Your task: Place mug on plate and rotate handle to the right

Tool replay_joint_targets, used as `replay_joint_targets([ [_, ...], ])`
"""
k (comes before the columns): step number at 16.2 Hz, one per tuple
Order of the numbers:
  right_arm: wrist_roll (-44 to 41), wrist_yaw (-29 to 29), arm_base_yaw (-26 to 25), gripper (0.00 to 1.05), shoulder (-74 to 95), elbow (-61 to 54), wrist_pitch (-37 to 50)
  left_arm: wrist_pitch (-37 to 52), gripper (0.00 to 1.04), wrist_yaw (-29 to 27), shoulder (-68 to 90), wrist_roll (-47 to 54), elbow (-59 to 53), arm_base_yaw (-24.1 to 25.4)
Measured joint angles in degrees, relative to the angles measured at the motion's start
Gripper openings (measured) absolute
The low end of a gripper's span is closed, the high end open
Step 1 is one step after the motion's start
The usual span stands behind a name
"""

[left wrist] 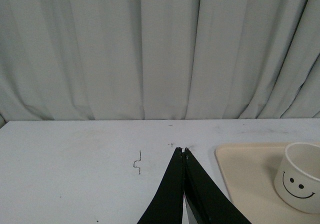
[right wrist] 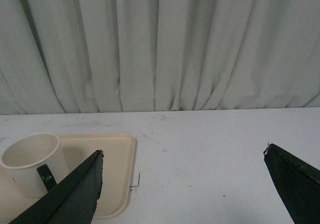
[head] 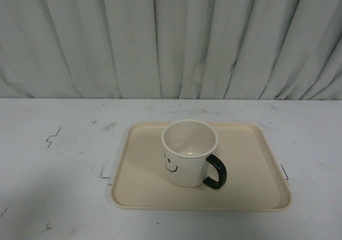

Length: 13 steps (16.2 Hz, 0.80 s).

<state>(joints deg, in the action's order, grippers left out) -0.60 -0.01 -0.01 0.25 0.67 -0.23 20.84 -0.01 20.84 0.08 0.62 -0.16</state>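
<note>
Claws hang nearest, both empty: the left claw (left wrist: 183, 150) closed tight, the right claw (right wrist: 183, 150) spread wide. Farther on, the mug (head: 184, 157) stands upright at the plate's (head: 251, 189) middle, its handle (head: 217, 172) pointing right and slightly toward the near edge; nothing seems left to do.

Three tabletop views, common mug (head: 186, 162)

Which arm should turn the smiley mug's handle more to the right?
Probably the right arm. Its jaws are wide open, and the handle sticks out on that side of the mug, which sits on the plate. The left arm's jaws are shut and face the smiley side.
</note>
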Motion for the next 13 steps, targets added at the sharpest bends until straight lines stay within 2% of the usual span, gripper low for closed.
replay_joint_targets([
  [10,-0.02,0.0,0.0,0.98,0.0,0.0,0.0,-12.74,0.02,-0.02,-12.07,-0.02,0.02,0.0],
  [11,0.0,0.04,0.0,0.98,0.0,0.0,-0.02,-20.72,0.02,0.22,-17.4,-0.02,0.04,0.0],
  [13,-0.02,-0.04,0.0,0.98,0.0,0.0,0.0,-20.41,0.02,-0.09,-20.33,-0.02,0.42,0.0],
])
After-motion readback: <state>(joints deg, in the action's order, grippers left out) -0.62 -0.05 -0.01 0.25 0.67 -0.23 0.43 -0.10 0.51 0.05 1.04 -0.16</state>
